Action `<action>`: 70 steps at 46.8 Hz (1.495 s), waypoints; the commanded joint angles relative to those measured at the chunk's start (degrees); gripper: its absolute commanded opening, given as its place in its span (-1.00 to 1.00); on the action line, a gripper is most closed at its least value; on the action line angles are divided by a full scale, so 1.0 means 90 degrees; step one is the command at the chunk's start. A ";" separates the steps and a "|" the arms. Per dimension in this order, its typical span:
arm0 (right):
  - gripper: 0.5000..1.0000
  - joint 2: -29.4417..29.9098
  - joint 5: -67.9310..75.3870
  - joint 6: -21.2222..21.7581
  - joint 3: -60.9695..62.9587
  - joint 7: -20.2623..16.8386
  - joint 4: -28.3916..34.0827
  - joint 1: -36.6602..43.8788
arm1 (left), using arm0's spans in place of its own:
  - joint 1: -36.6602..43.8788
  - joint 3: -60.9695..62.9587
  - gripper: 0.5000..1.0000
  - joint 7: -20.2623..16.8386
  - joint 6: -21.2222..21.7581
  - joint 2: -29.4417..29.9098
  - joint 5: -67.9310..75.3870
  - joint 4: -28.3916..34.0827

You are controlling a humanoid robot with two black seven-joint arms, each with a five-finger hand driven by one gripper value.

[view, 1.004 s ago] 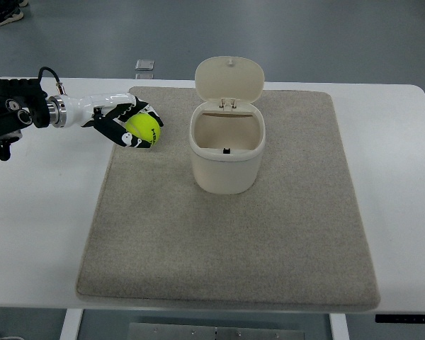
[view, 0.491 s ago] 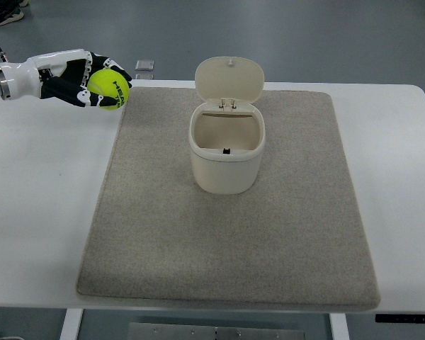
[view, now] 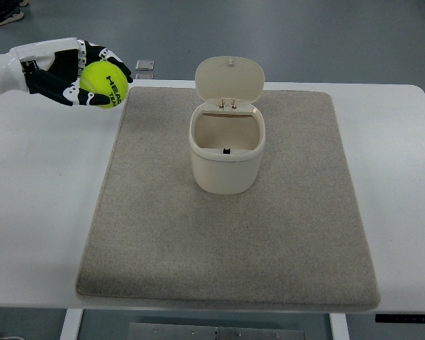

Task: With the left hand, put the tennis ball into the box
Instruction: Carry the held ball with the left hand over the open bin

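Cream plastic bin-shaped box (view: 227,157) stands upright on the grey felt mat (view: 227,241), mouth open and unobstructed from above. Its hinged cream lid (view: 229,79) is flipped up at the far rim, blocking entry from that side. Left hand (view: 81,71) with the yellow-green tennis ball (view: 102,84) is at the mat's far-left corner, well apart from the box; bare mat between them, nothing in the way. White worktop (view: 42,205) left and right of the mat is bare. Small grey square object (view: 144,66) lies on the floor past the far edge.
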 commanded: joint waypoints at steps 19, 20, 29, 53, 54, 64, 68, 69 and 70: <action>0.60 0.0000 0.0000 0.0003 0.0000 0.0000 0.0000 0.0000 | 0.0001 -0.0139 -1.00 0.0002 0.0000 -0.0237 -0.0245 -0.0282; 0.60 0.0000 0.0000 0.0003 0.0000 0.0000 0.0000 0.0000 | 0.0001 -0.0139 -1.00 0.0012 0.0000 -0.0266 -0.0265 -0.0312; 0.60 0.0000 0.0000 -0.0007 0.0000 0.0000 0.0000 0.0000 | 0.0069 -0.0130 -1.00 0.0012 0.0000 -0.0549 -0.0275 -0.0517; 0.61 0.0000 0.0000 -0.0007 0.0000 0.0000 0.0000 0.0000 | 0.0099 -0.0061 -0.93 0.0032 0.0188 -0.1477 -0.0255 -0.0195; 0.60 0.0000 0.0000 -0.0007 0.0000 0.0000 0.0000 0.0000 | 0.0118 -0.0061 -0.93 0.0032 0.0207 -0.1506 -0.0265 -0.0175; 0.60 0.0000 0.0000 -0.0007 0.0000 0.0000 0.0000 0.0000 | 0.0187 -0.0071 -0.94 0.0032 0.0403 -0.1711 -0.0265 -0.0049; 0.61 0.0000 0.0000 -0.0007 0.0000 0.0000 0.0000 0.0000 | 0.0187 -0.0071 -0.94 0.0032 0.0471 -0.1809 -0.0275 0.0010; 0.60 0.0000 0.0000 0.0003 0.0000 0.0000 0.0000 0.0000 | 0.0187 -0.0081 -0.94 0.0032 0.0500 -0.1838 -0.0275 0.0030; 0.60 0.0000 0.0000 0.0003 0.0000 0.0000 0.0000 0.0000 | 0.0187 -0.0081 -0.94 0.0032 0.0530 -0.1858 -0.0284 0.0030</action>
